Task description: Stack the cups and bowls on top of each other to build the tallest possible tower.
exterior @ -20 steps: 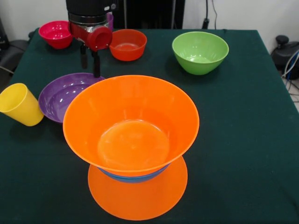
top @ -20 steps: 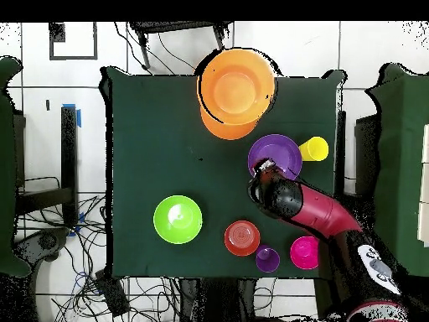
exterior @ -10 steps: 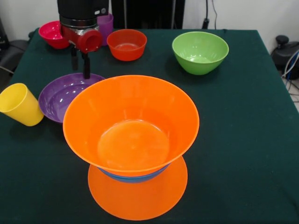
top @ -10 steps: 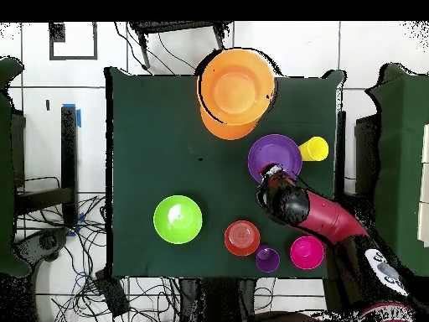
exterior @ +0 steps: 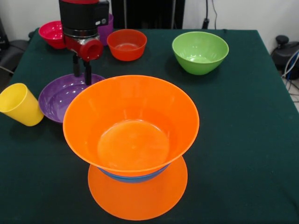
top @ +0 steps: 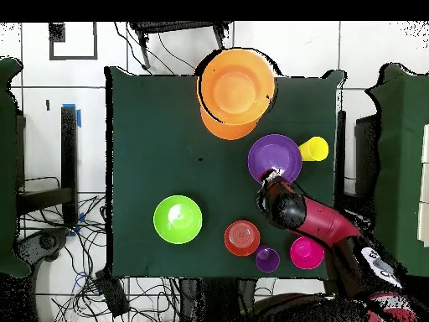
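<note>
Front view, taking the tower (exterior: 131, 140) as my landmark and going left to right. Far out to its left a yellow cup (exterior: 19, 104) lies tilted on the table (exterior: 243, 121), its mouth facing up and left. Just beside the cup, between it and the tower, sits the wide purple bowl (exterior: 63, 98); the tower's top rim hides its right edge. Behind that bowl, at the far left corner, is the pink-red bowl (exterior: 52, 33).

My gripper (exterior: 81, 72) hangs over the purple bowl's far rim, up and left of the tower. Its two dark fingers (exterior: 87, 73) point straight down with a narrow gap between them and nothing held, so it is released. A purple cup (exterior: 106, 25) peeks out from behind my wrist housing.

Behind the tower stands the small orange-red bowl (exterior: 127, 44). The tower itself sits nearest the camera: a large orange bowl upside down at the bottom (exterior: 138, 198), a thin band of blue bowl (exterior: 133, 177) above it, and a large orange bowl upright on top.

Behind and to the right of the tower, well apart from it, stands the green bowl (exterior: 200, 51).

The overhead view confirms my gripper (top: 270, 174) at the purple bowl's (top: 275, 155) edge.
</note>
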You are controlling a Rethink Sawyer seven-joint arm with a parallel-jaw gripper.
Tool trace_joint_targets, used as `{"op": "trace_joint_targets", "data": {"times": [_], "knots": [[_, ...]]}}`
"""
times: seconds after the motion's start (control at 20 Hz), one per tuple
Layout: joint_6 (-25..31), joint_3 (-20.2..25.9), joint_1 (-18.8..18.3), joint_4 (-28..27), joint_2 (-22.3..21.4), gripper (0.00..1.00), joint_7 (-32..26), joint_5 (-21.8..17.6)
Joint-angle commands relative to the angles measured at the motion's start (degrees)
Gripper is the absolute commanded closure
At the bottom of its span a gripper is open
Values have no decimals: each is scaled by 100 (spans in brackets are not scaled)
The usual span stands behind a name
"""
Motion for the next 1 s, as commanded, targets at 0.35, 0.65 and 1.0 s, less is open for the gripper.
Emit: {"op": "trace_joint_targets", "data": {"times": [0.35,0.65,1.0], "knots": [[-436,356,-3,-89,706,0,214,-473],[-411,348,44,-33,649,0,257,-457],[-146,463,8,44,410,0,184,-417]]}}
